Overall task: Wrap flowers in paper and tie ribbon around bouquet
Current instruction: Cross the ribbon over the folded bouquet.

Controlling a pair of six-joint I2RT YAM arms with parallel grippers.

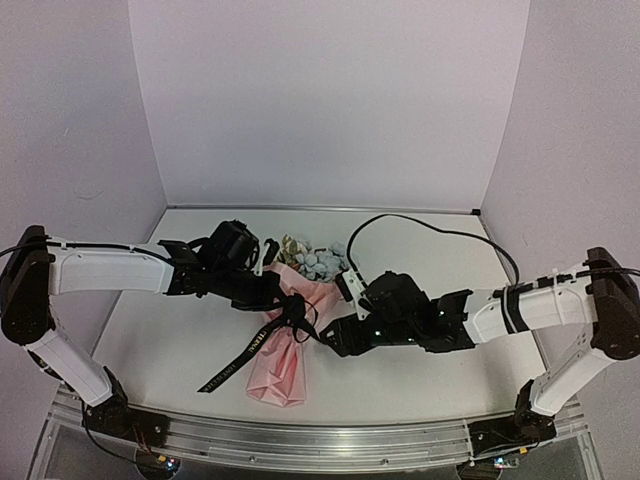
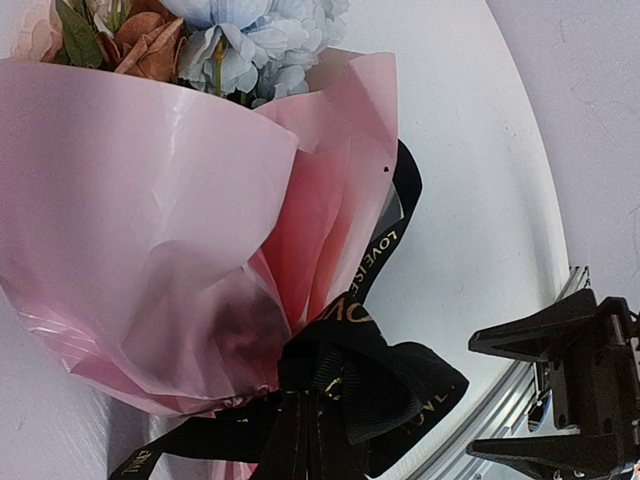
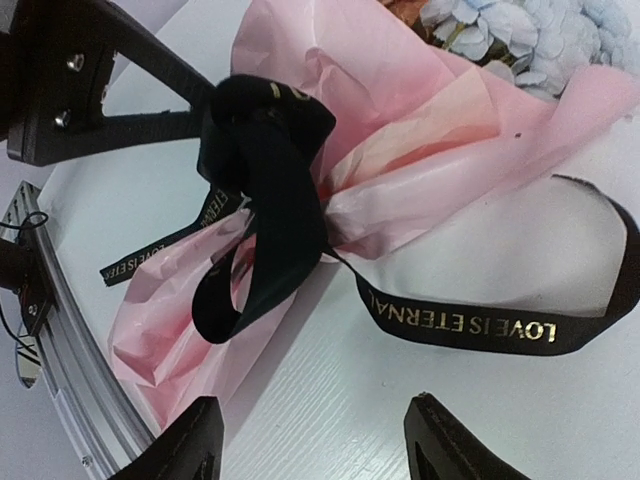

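White tabletop (image 1: pixel 400 385) shows between the right gripper's (image 3: pixel 315 415) spread, empty jaws. Just ahead, the ribbon (image 3: pixel 270 190) is knotted round the paper (image 3: pixel 400 130), and the left gripper (image 3: pixel 200 118) pinches its bow. Beyond lie the flowers (image 3: pixel 520 40). Wrapping looks done; tying is still under way.

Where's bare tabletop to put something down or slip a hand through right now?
Free: near-right table between bouquet and right arm; near-left, between the left arm and the trailing ribbon. Crowded: the centre, where the left gripper pinches the ribbon knot beside the open right gripper; a cable loops far-right.
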